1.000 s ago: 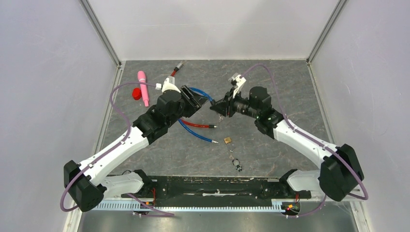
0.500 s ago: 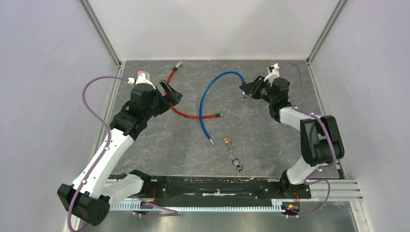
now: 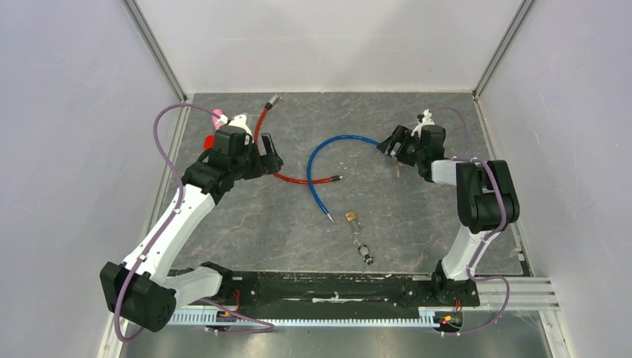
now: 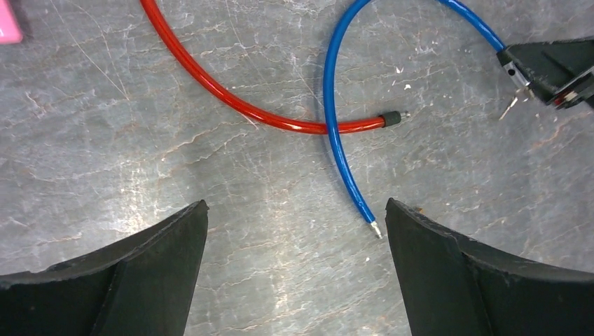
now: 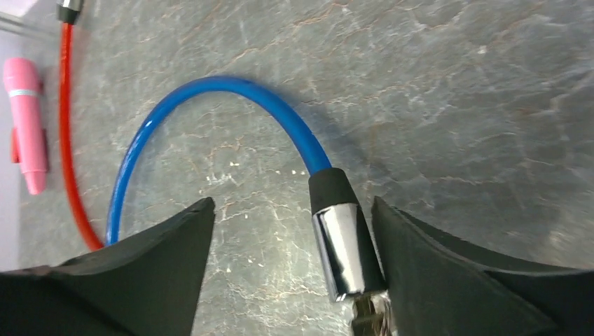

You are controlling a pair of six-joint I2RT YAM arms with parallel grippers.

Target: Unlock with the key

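**While the right arm is straddling the lock barrel, the left arm is hovering with its jaws apart**

Left arm: reaching out long toward the far left of the grey stone-patterned table [image 3: 417, 216]. The left gripper [image 3: 270, 153] is pointing right, toward the middle. Its fingers are sitting released and wide apart, with nothing between them but bare table.

Right arm: folding back tight on itself at the right side. The right gripper [image 3: 387, 145] is pointing left and sitting low over the table. Its jaws are parted too. The chrome cylindrical lock barrel [image 5: 347, 252] is lying between them, close beside one finger with a clear gap to the other, so it isn't being clamped.

Barrel axis is running in line with the gripper, cable end pointing away from the wrist. A small silver key [image 4: 510, 106] is sticking out just under the right gripper's tip.

The blue plastic-coated cable [image 4: 326, 77] is leaving the barrel and arcing left. It is then running back toward the near edge, crossing the red plastic-coated cable [image 4: 231, 99]. Its bare metal pin [image 4: 375, 228] is pointing toward the near edge, near a small brass padlock [image 3: 350, 217] but not touching it.
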